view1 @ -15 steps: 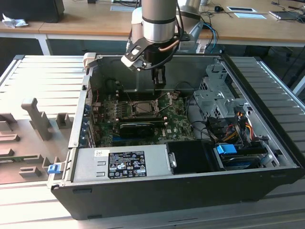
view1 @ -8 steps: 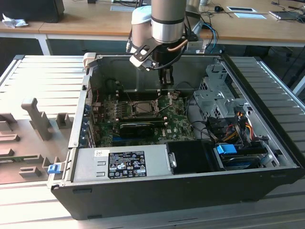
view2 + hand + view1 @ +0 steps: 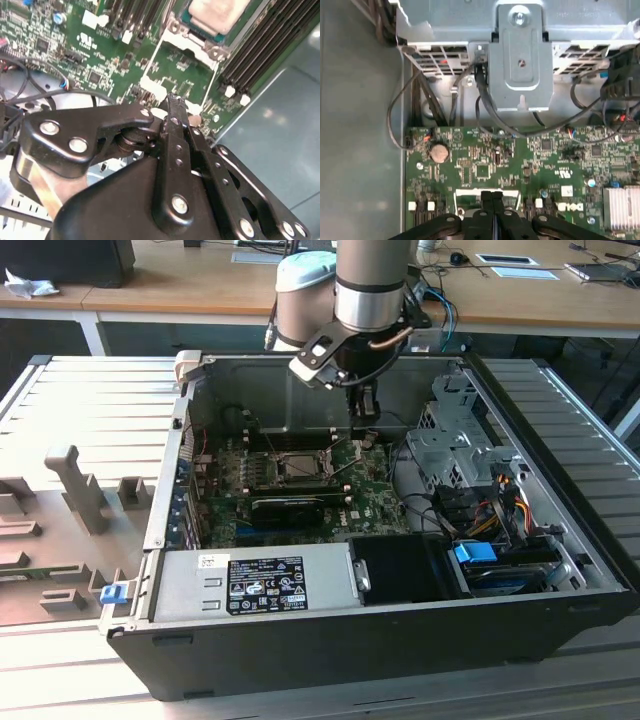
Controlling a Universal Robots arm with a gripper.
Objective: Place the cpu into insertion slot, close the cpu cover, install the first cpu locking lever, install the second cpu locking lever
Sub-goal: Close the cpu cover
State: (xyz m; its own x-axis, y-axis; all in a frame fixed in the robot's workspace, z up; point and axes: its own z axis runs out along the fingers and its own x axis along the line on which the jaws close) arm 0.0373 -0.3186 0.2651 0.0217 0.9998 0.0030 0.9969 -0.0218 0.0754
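Note:
The insertion slot is a dark square socket with a silvery rim, set in the green motherboard inside the open computer case. In the second wrist view the pale silvery cpu lies inside the slot, with silvery frame pieces along its edge. I cannot tell whether these belong to the cpu cover. My gripper hangs above the board, to the exterior view's right of the slot and apart from it. Both wrist views show its black fingers pressed together, and the gripper has nothing between them.
The case walls surround the board. A metal drive cage with cables stands at the exterior view's right, and a power supply lies along the front. Black memory slots flank the socket. A coin battery and a finned heatsink sit on the board.

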